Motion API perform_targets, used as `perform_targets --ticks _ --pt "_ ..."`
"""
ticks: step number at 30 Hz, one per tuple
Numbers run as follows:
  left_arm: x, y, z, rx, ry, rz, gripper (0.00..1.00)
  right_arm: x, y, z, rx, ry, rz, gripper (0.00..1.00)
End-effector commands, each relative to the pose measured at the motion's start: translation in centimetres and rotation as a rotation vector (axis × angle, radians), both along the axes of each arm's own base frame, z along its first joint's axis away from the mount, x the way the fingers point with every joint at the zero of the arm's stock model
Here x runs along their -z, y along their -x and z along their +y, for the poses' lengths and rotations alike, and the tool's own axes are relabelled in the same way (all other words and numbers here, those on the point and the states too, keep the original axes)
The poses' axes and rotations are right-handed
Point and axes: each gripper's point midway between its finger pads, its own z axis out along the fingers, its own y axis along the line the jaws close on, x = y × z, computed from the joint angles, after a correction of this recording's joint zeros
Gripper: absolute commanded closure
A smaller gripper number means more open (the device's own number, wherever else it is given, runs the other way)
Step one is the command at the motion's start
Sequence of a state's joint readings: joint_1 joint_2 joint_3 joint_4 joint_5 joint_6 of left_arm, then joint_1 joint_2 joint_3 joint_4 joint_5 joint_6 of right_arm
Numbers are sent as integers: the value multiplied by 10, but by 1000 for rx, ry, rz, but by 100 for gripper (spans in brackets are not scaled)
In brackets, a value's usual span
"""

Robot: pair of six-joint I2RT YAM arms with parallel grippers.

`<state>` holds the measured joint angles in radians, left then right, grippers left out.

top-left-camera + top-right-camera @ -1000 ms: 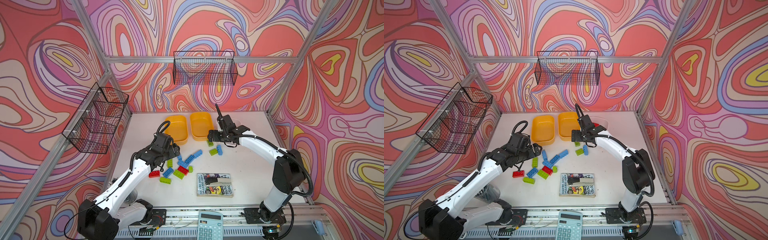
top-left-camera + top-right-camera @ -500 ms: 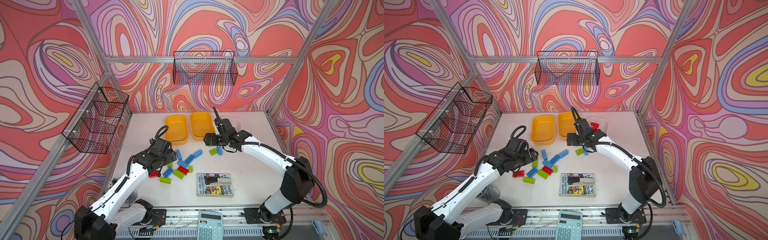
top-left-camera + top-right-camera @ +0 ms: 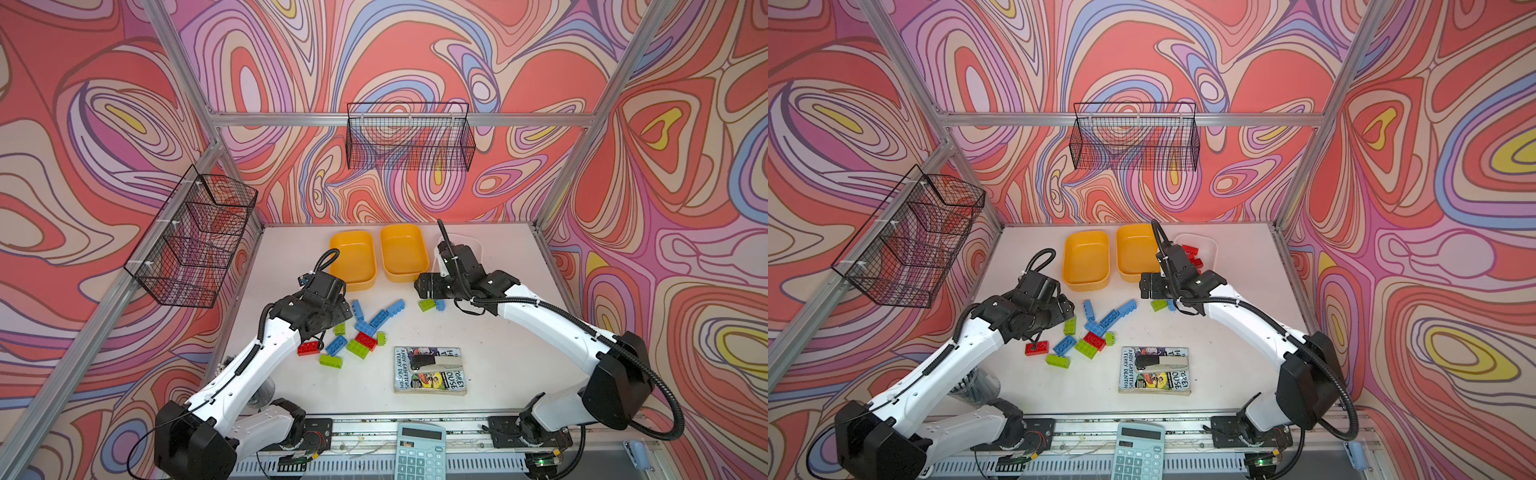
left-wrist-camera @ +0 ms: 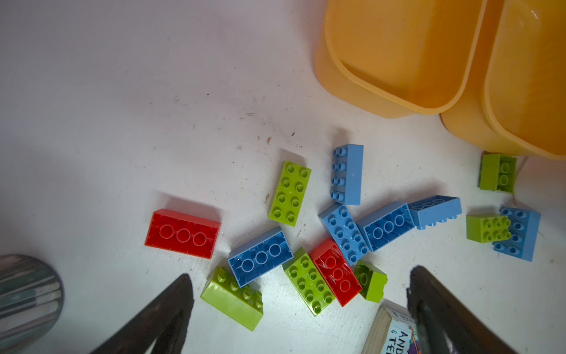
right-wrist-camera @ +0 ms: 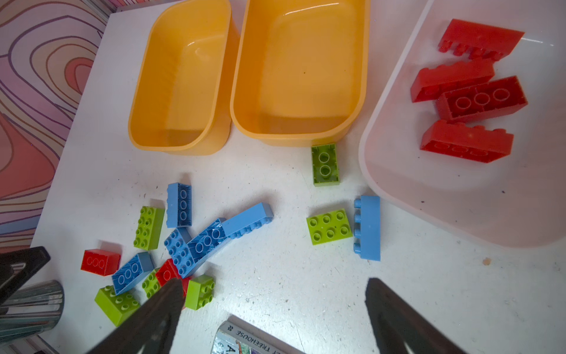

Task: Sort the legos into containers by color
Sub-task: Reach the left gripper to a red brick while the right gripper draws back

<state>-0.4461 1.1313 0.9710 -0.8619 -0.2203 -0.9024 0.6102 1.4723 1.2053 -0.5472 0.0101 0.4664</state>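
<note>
White table (image 3: 498, 340) down below: left gripper (image 4: 300, 275) jaws spread wide, empty, legos (image 4: 260, 257) heaped just beneath them; right gripper (image 5: 274, 281) jaws equally spread, gripping nothing, bare table between them.

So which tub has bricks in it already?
The white tub, at the right end of the row: it holds four red bricks, while both orange-yellow tubs are empty.

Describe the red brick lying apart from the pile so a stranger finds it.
Find the two orange-yellow tubs at the table's back; bricks lie scattered before them. At the scatter's edge nearest the left arm sits a red brick, hollow underside up, touching no other; the second loose red brick is wedged among others.
</note>
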Motion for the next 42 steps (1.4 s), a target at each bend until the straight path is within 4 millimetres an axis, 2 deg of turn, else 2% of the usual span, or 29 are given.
perform_targets --ticks 1,6,12,20,33,42 --pt "-9 18 22 -93 -55 7 4 3 9 -4 6 7 18 2" --pt "-7 34 34 -182 -46 20 5 10 11 -2 -9 12 52 2" --pt "12 48 42 -243 -66 93 5 10 8 4 -21 8 64 2" --pt "45 51 44 -297 -86 209 5 15 8 5 -26 15 84 2" --pt "97 52 54 -593 151 249 6 25 17 -8 -26 84 103 2" --pt "104 41 63 -635 149 297 8 31 7 0 -42 97 120 2"
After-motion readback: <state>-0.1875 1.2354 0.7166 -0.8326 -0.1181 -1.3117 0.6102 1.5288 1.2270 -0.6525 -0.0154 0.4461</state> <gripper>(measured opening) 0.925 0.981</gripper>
